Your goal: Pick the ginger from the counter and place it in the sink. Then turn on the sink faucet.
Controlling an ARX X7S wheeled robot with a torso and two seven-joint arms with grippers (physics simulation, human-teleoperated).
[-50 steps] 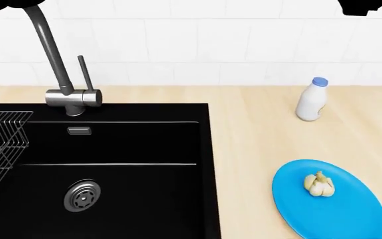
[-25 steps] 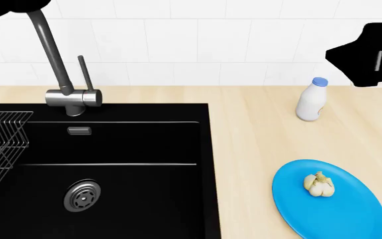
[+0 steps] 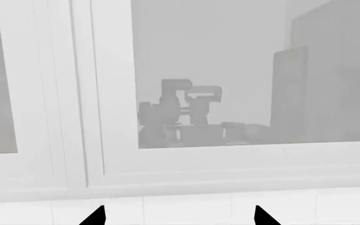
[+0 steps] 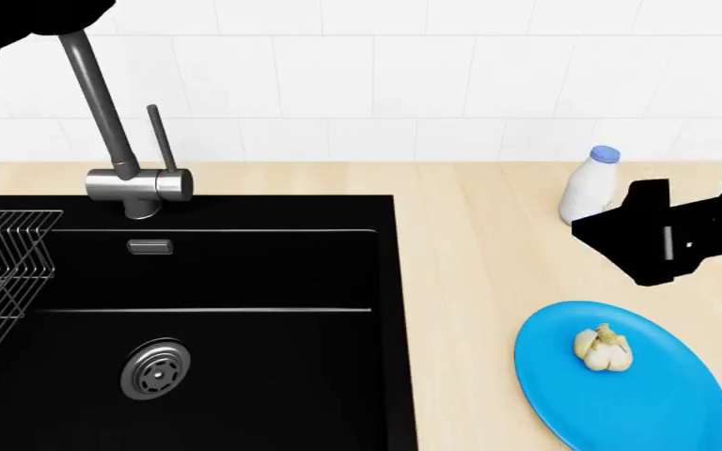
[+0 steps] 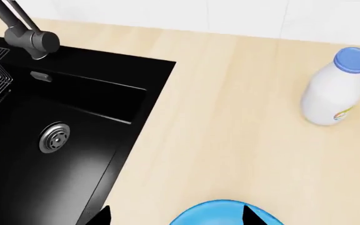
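Note:
The ginger (image 4: 604,349), a small knobby pale lump, lies on a blue plate (image 4: 643,404) on the counter (image 4: 474,254). My right gripper (image 4: 643,235) hangs as a black shape above the counter, between the white bottle and the plate, clear of the ginger. In the right wrist view the right gripper (image 5: 176,220) is open, with the plate's rim (image 5: 221,211) between its fingertips; the ginger is out of that view. The black sink (image 4: 260,338) has a round steel drain (image 4: 155,368). The grey faucet (image 4: 117,141) stands at its back edge. My left gripper (image 3: 180,220) is open, facing a window frame.
A white bottle with a blue cap (image 4: 589,188) stands at the back right of the counter, just behind the right gripper. A wire dish rack (image 4: 4,272) sits at the sink's left side. A white tiled wall (image 4: 399,85) backs the counter.
My right arm has come down from the upper right corner to hover over the counter between bottle and plate. The left arm's dark shape has spread a little at the upper left.

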